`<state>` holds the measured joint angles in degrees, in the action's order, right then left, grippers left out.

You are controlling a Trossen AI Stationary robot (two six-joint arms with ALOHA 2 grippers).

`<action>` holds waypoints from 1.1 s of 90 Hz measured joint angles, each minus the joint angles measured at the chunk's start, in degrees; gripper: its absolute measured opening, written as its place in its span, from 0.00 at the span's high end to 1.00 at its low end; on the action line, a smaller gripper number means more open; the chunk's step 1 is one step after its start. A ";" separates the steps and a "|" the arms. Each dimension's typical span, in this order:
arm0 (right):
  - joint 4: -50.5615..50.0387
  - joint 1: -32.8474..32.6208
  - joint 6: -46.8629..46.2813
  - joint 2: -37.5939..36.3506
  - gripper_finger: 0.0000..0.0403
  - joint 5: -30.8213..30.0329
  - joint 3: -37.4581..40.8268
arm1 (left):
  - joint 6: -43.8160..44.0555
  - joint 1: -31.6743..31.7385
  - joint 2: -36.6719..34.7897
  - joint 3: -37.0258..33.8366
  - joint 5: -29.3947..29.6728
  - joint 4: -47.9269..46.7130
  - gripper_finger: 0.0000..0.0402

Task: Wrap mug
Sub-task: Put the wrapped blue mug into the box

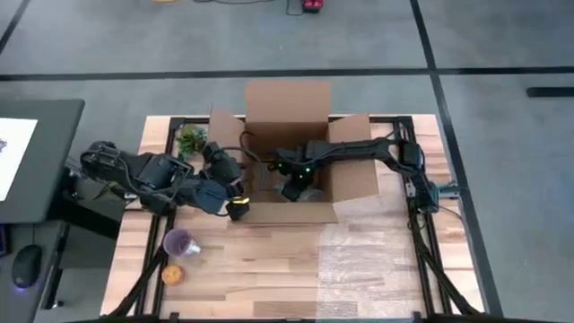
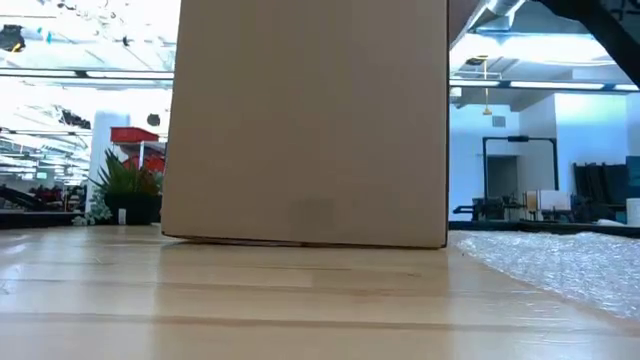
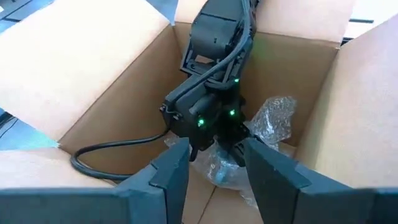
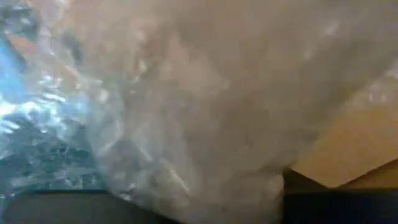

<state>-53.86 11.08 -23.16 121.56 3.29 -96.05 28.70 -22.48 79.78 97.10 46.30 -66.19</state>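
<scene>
The right gripper reaches down inside the open cardboard box at the far middle of the table, its fingers pressed into a bubble-wrapped bundle that lies on the box floor; the right wrist view is filled with clear bubble film right against the lens, so whether those fingers are clamped on it or merely touching cannot be told. The mug itself is hidden (only crinkled wrap shows around and beyond the gripper, with a hint of blue through the film). The left gripper hovers just outside the box, by its near left corner, its two dark fingers spread wide with nothing between them, pointing in at the right arm. A sheet of bubble wrap lies flat on the table, on the near right of the box. Well to the near side of the left gripper sit a purple cup and an orange round object; a small green plant stands beyond it, beside the box's left flap.
</scene>
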 joint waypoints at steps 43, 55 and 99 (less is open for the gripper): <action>-3.25 3.79 2.30 -11.22 0.34 -0.76 -5.57 | 0.02 -0.05 -0.26 0.00 0.28 0.10 0.67; -4.05 4.25 2.28 -15.04 0.34 -0.50 -5.63 | 0.01 -0.04 -0.26 0.00 0.45 0.14 0.67; -4.31 4.27 1.54 -17.61 0.36 -0.43 -4.95 | 0.64 -0.04 -0.26 0.00 0.52 0.15 0.67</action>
<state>-58.17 15.35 -21.61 103.96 2.86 -101.00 29.35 -22.52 79.53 97.10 46.83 -66.04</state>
